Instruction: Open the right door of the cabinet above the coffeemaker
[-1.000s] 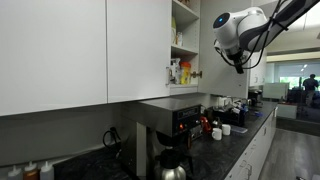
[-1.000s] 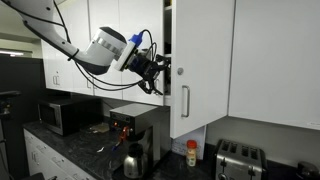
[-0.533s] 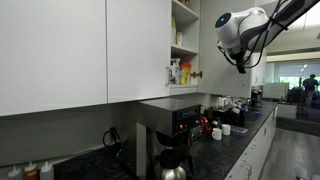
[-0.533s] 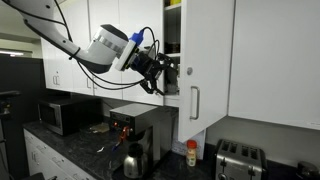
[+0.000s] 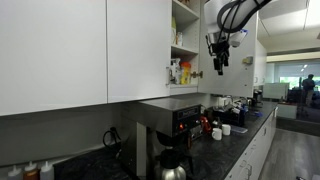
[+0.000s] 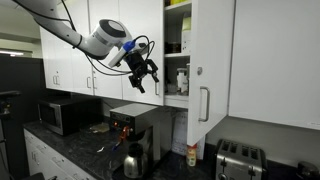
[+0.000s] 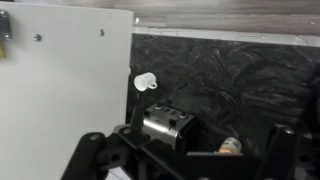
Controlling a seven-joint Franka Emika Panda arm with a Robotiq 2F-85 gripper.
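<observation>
The cabinet's right door (image 6: 210, 55) stands swung open, its long handle (image 6: 207, 103) facing out. The open shelves (image 6: 177, 50) hold bottles and boxes; they also show in an exterior view (image 5: 183, 45). The black coffeemaker (image 6: 135, 130) stands on the counter under the cabinet, seen in both exterior views (image 5: 170, 135). My gripper (image 6: 140, 78) hangs in the air away from the door, fingers spread and empty. It shows in front of the open cabinet (image 5: 218, 58). In the wrist view the fingers (image 7: 190, 158) frame the counter below, with the white door panel (image 7: 60, 90) at left.
A silver toaster (image 6: 232, 158) and a small bottle (image 6: 191, 152) stand on the dark counter; both show in the wrist view, toaster (image 7: 165, 128) and bottle (image 7: 230, 147), with a white cup (image 7: 146, 81). A microwave (image 6: 60, 115) sits further along. Two mugs stand on the counter.
The door has swung further open. My gripper has pulled back from its edge and turned to point downward.
</observation>
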